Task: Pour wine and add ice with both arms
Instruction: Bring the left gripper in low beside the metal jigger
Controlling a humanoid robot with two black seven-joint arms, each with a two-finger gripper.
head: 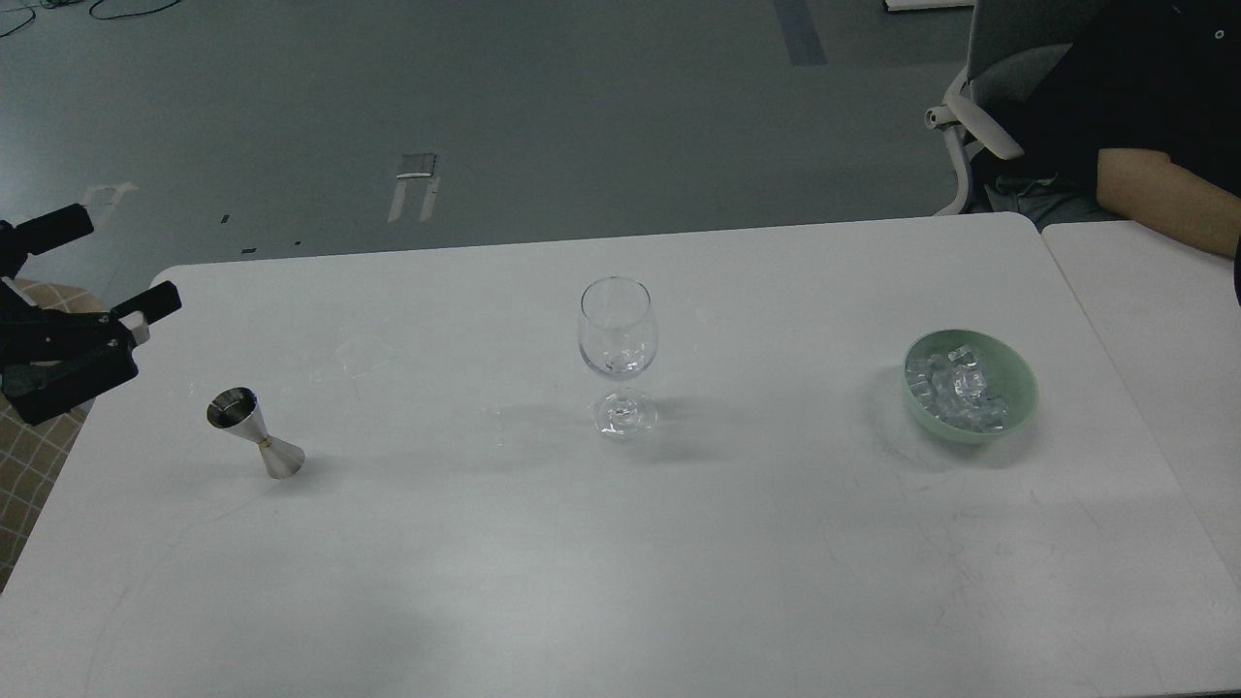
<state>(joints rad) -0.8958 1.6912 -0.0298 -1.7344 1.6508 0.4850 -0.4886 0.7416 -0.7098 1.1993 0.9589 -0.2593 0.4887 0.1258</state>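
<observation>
- Head view: the left gripper (111,267) enters at the left edge of the frame, above the table's left end, its two black fingers spread wide with nothing between them.
- One finger (53,228) sits higher and farther left; the other reaches toward the table's upper left corner.
- The right gripper does not appear anywhere in this view.
- A white table (620,562) fills the lower two thirds of the frame.
- A steel jigger (255,432) stands on the table at left of centre, below and to the right of the left gripper and well apart from it; whether it holds any wine cannot be told.
- A clear wine glass (619,354) stands upright at the middle of the frame; a faint glint shows low in its bowl, too slight to name.
- A pale green bowl (1013,378) rests at the right of the frame, with the ice (958,388) heaped inside it as many clear cubes.
- At the upper right corner, a person's bare forearm (1168,194) lies on a second table (1154,320) that abuts the first, with a grey chair (989,78) behind.
</observation>
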